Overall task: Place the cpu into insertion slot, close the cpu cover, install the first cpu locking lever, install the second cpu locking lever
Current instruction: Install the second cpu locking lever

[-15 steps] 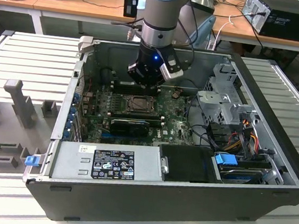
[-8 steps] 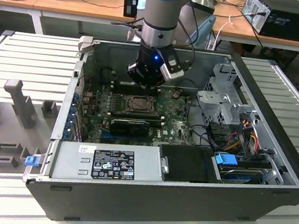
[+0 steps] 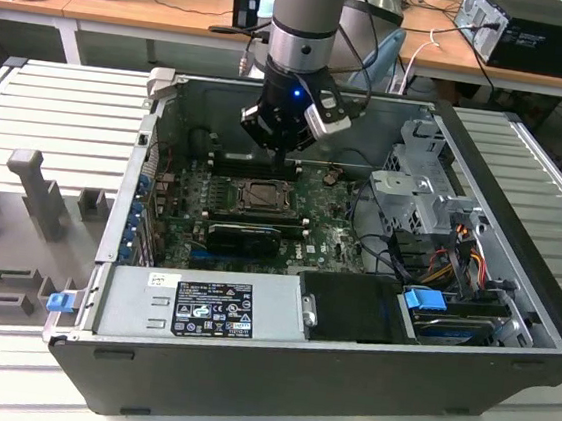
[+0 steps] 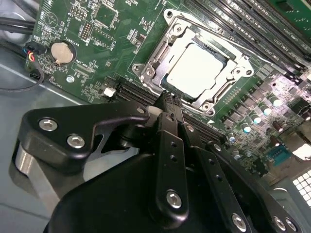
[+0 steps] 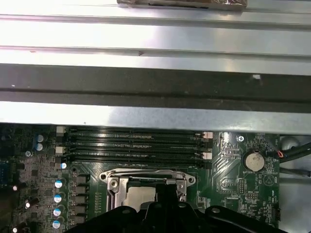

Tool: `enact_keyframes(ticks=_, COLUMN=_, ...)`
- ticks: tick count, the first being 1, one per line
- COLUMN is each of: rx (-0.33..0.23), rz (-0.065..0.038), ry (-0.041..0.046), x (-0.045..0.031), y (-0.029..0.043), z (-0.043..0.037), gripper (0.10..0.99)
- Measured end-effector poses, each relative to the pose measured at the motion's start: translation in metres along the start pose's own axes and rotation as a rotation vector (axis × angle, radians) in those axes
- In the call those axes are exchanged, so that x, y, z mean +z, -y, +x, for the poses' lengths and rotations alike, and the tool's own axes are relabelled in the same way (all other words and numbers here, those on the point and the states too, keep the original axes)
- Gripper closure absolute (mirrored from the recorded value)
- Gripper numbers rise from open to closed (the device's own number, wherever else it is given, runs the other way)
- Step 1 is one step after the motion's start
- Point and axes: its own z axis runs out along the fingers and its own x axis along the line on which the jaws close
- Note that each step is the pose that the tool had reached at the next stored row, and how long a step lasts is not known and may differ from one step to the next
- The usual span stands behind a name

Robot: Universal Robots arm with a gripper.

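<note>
Cpu: the cpu (image 4: pixel 198 73) is showing a pale silver-grey square top and is sitting flat in the insertion slot (image 4: pixel 146 73), with green motherboard (image 4: pixel 92 43) lying all round it.
Cpu cover: the cpu cover (image 4: pixel 210 104) is lying closed as a thin dark-silver frame around the chip, which is showing through its square window.
Case: the open computer case (image 3: pixel 510 325) is lying on its side on a ribbed grey desk (image 3: pixel 62 97); in the exterior view the socket is sitting at about 12 o'clock from the long black graphics card (image 3: pixel 243 237).
Room: wooden benches are standing behind, at 12 o'clock of the case.
End effector: the end effector (image 4: pixel 167 99) is hanging just above the socket's far edge with its black fingers (image 4: pixel 170 145) pressed together, holding nothing; whether the tip is touching the frame, I cannot tell.
</note>
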Motion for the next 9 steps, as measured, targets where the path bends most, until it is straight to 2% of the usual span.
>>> enact_keyframes(ticks=9, rx=0.0, rz=0.0, ry=-0.0001, x=0.0026, y=0.0078, z=0.0002, gripper=0.98)
